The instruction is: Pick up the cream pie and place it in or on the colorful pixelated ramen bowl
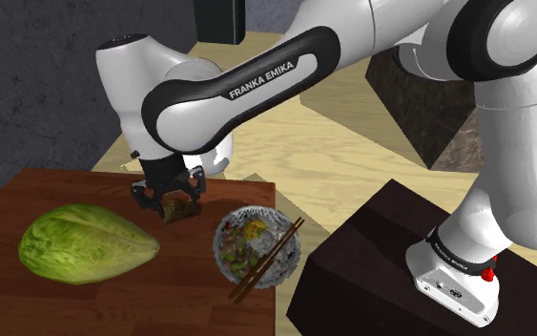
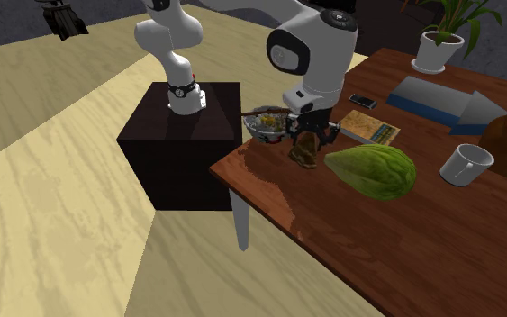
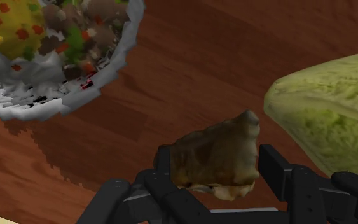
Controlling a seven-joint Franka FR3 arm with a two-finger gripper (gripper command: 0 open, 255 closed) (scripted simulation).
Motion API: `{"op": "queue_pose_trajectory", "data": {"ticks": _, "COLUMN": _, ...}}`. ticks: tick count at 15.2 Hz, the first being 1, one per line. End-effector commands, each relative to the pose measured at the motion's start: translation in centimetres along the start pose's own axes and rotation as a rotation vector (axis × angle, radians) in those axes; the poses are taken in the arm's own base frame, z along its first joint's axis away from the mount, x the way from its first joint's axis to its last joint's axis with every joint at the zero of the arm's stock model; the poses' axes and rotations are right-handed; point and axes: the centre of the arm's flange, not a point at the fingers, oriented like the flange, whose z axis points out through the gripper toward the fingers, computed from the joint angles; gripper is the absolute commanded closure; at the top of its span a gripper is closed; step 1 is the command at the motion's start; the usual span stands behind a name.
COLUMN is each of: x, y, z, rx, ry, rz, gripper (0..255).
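Note:
The pie [image 3: 219, 157] is a brown wedge with a pale underside, clasped between my black fingers [image 3: 276, 167]. My gripper [image 1: 170, 202] is shut on it, just above the dark wooden table [image 1: 28, 296], with the pie [image 1: 176, 208] tilted between the fingers. The ramen bowl [image 1: 256, 247] is grey-white with colourful blocky filling and chopsticks across it; it sits close to the gripper, toward the shoulder view's right. In the second exterior view the pie [image 2: 304, 155] hangs under the gripper [image 2: 309, 144], in front of the bowl [image 2: 266, 124].
A large green cabbage [image 1: 87, 242] lies on the table at the shoulder view's left of the gripper. In the second exterior view a white mug [image 2: 465, 164], a booklet [image 2: 366, 126], a phone [image 2: 363, 100], a potted plant [image 2: 440, 40] and a blue folder [image 2: 445, 101] stand farther along the table.

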Motion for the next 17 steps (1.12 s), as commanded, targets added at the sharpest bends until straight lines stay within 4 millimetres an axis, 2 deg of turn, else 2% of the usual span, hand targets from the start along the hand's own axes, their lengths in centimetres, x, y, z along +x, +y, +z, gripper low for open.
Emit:
{"op": "queue_pose_trajectory", "data": {"ticks": 1, "x": -0.2, "y": 0.1, "z": -1.1, "rx": 0.0, "ry": 0.0, "rz": 0.0, "gripper": 255}}
{"op": "queue_pose_trajectory", "data": {"ticks": 17, "x": -1.0, "y": 0.2, "z": -9.5, "rx": 0.0, "ry": 0.0, "rz": 0.0, "gripper": 255}}
